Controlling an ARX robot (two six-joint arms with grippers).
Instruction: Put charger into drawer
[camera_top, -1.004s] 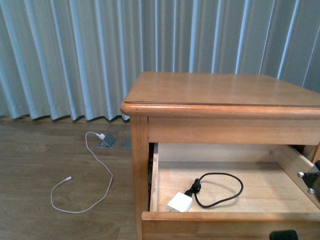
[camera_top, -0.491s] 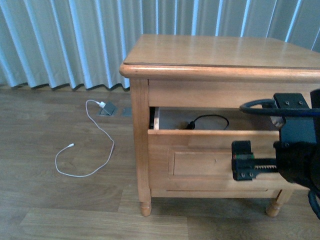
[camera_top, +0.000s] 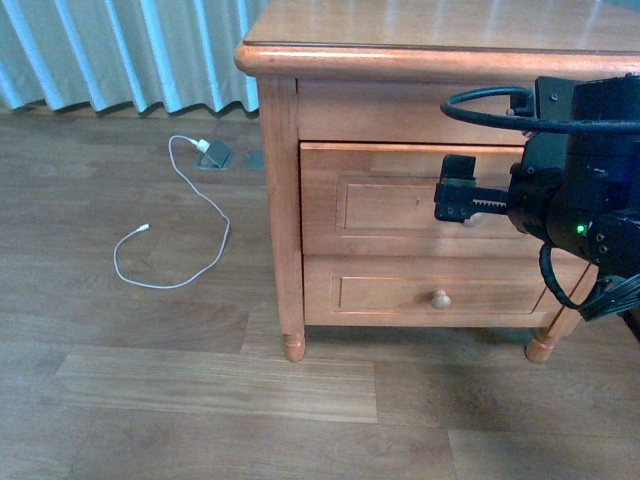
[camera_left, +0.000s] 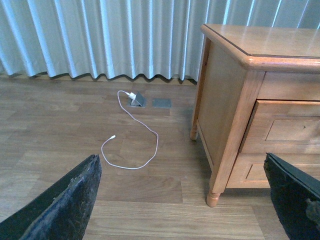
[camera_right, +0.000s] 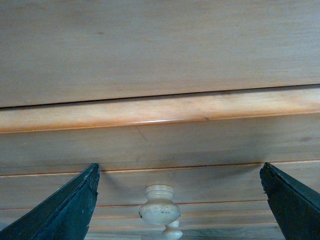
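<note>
The upper drawer (camera_top: 390, 205) of the wooden nightstand is shut flush, and the charger is hidden from every view. My right gripper (camera_top: 478, 203) is open right in front of the drawer's recessed panel. In the right wrist view the open gripper (camera_right: 178, 167) faces the drawer front (camera_right: 160, 140), with the round pale knob (camera_right: 160, 205) between its fingers (camera_right: 75, 210). My left gripper (camera_left: 181, 157) is open and empty above the floor, left of the nightstand; the drawer (camera_left: 285, 130) shows at the right there.
A long thin white cable (camera_top: 170, 250) with a white plug lies on the wood floor left of the nightstand, near a grey floor plate (camera_top: 215, 155). The shorter bottom drawer (camera_top: 400, 293) is shut. Pale curtains (camera_top: 120, 50) hang behind.
The upper drawer went from wide open, with the charger lying inside, to half shut and now fully shut. My right gripper came in against its front. The front view has dropped lower.
</note>
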